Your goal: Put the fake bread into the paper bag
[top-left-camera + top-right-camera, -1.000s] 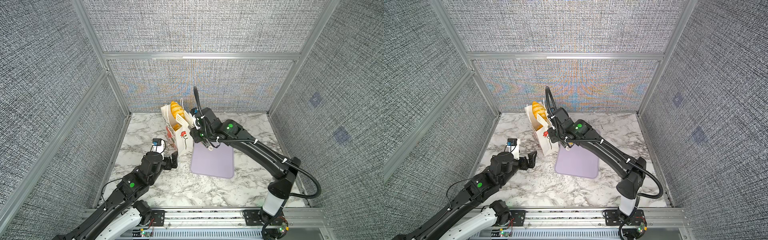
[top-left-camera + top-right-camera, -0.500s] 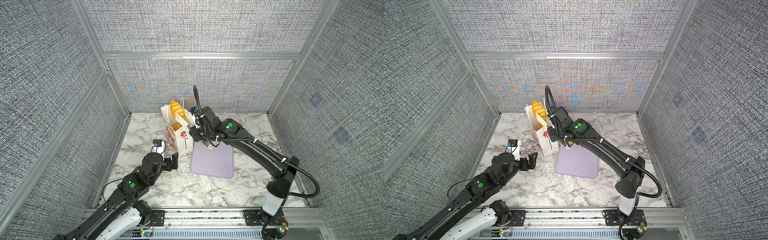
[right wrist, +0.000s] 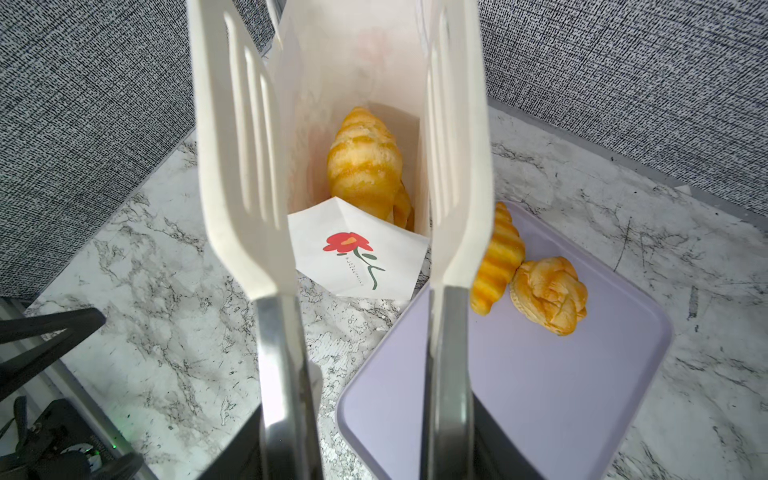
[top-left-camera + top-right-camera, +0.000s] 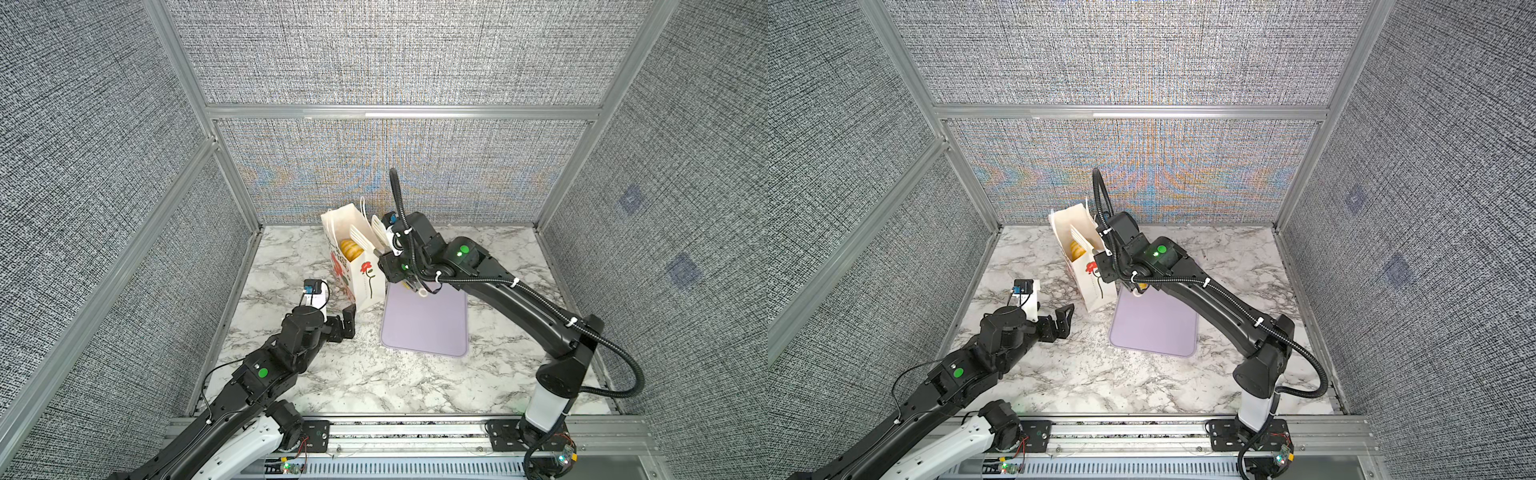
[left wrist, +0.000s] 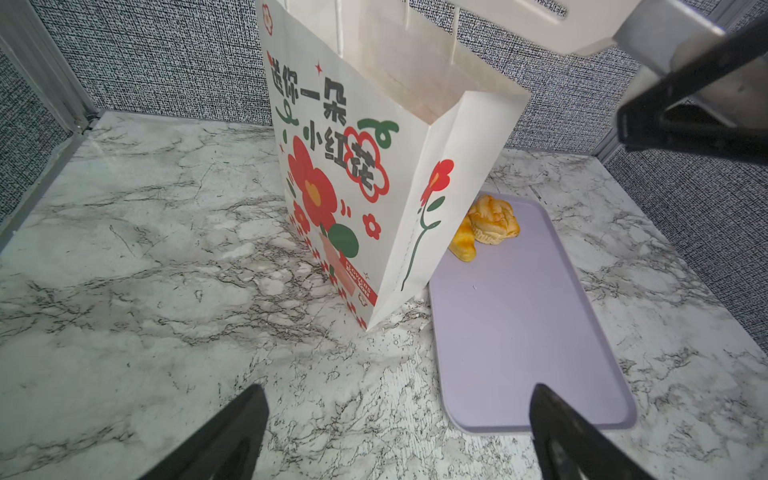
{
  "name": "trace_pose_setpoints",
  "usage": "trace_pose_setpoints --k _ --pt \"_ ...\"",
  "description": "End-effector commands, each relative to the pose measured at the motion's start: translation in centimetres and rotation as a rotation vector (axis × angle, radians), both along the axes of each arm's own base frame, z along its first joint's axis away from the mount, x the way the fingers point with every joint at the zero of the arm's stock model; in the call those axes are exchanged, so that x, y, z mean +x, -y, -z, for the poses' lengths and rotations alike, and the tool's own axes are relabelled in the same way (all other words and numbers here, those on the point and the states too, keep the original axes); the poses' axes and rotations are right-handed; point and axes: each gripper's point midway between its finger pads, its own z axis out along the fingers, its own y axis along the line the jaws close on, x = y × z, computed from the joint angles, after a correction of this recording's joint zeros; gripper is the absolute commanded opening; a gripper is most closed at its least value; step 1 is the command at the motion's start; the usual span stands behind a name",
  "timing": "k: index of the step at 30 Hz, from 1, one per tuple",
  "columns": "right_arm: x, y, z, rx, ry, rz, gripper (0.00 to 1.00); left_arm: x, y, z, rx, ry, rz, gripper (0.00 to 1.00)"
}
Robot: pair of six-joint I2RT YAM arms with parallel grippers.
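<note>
My right tool (image 3: 370,453) is clamped on white tongs (image 3: 237,166), whose blades stand apart and empty over the paper bag's (image 5: 345,166) open mouth. A croissant (image 3: 363,162) is inside the bag. Just beside the bag, on the purple tray (image 5: 519,332), a second croissant (image 3: 496,266) and a braided bun (image 3: 548,295) lie touching. My left tool (image 5: 397,411), spread wide and empty, hangs over the desk (image 5: 145,249) near the bag's broad flowered side.
</note>
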Motion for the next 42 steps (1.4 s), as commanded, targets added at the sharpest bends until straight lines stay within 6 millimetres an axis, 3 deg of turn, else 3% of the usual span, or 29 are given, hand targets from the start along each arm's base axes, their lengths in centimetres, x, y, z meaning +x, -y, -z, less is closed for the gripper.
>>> trace_pose_setpoints --k 1,15,32,37,42 --pt "0.1 0.5 -0.8 0.006 0.026 0.016 0.55 -0.1 -0.1 -0.7 -0.021 0.020 -0.004 0.99" --pt "-0.8 4.0 -1.3 -0.004 0.062 0.085 0.55 0.0 0.3 -1.1 -0.068 0.069 0.014 0.99" --pt "-1.1 8.1 0.3 -0.014 0.046 0.161 0.55 0.4 2.4 -1.0 -0.101 0.049 0.076 0.99" --pt "-1.1 9.9 1.3 -0.031 0.036 0.202 0.55 0.4 2.9 -0.9 -0.112 0.040 0.086 0.99" --pt "-1.1 12.2 3.9 -0.074 -0.006 0.257 0.55 0.3 3.5 -0.3 -0.119 0.024 0.097 0.99"
